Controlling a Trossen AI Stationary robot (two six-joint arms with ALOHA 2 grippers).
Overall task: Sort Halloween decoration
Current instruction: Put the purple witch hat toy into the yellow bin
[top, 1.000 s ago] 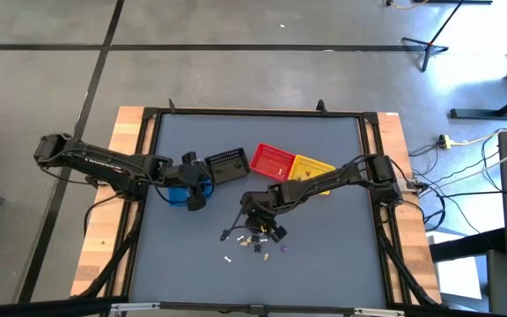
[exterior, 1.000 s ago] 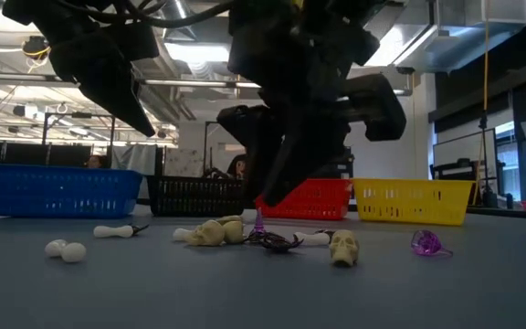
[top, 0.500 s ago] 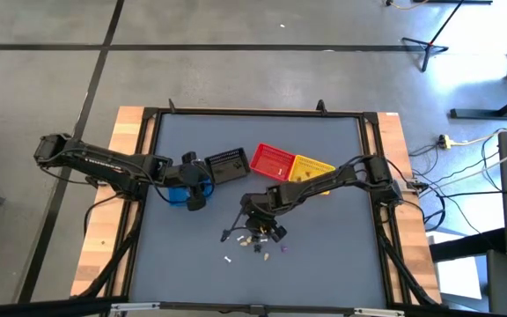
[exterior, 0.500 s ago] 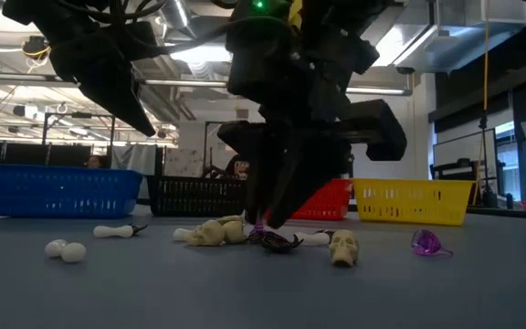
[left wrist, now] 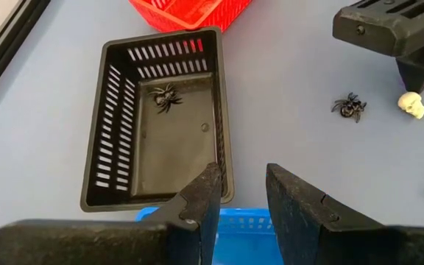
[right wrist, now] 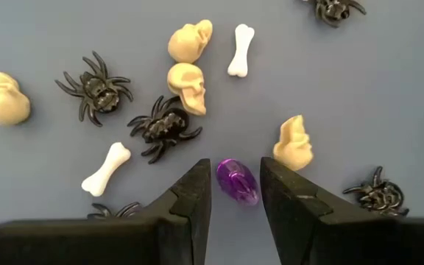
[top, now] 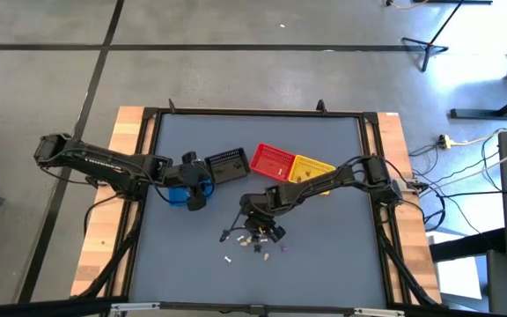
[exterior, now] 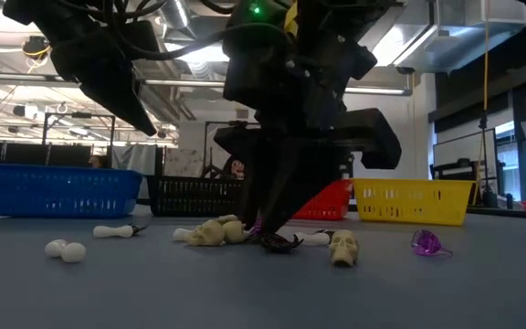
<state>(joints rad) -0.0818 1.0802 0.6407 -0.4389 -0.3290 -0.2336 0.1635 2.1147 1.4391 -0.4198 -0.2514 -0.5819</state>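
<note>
Roughly a dozen trinkets loose on the counter (top: 324, 255), bunched at mid-counter in front of the basket row: cream skulls (right wrist: 186, 85), white bones (right wrist: 105, 169), black spiders (right wrist: 98, 90), plus two purple trinkets (right wrist: 238, 180). Right claw (right wrist: 235, 199) down among them, tips at counter level in the low view, fingers (right wrist: 190, 199) set narrow and straddling one purple trinket; a sliver of counter visible on one side, so apparently bracketing rather than pinching yet. Probable reason for that placement: isolating an odd-coloured piece from the nearest skull and spider just beside it, both close enough to get nudged on closing. Left claw (left wrist: 241, 195) parked high over the near edge of the blue basket (left wrist: 197, 215), fingers a little apart, nothing between them, facing the black basket (left wrist: 160, 125). One spider (left wrist: 166, 96) already lying inside that black basket, hence a likely dark-goes-in-black rule. Red basket (top: 271, 161) and yellow basket (top: 311, 167) side by side beyond the pile, within the right arm's reach; contents not discernible. Sorting judged barely begun, most pieces not yet binned. Destination for purple unclear from the layout. Main risk on the pick: small smooth piece squirting out from between the tips.
</note>
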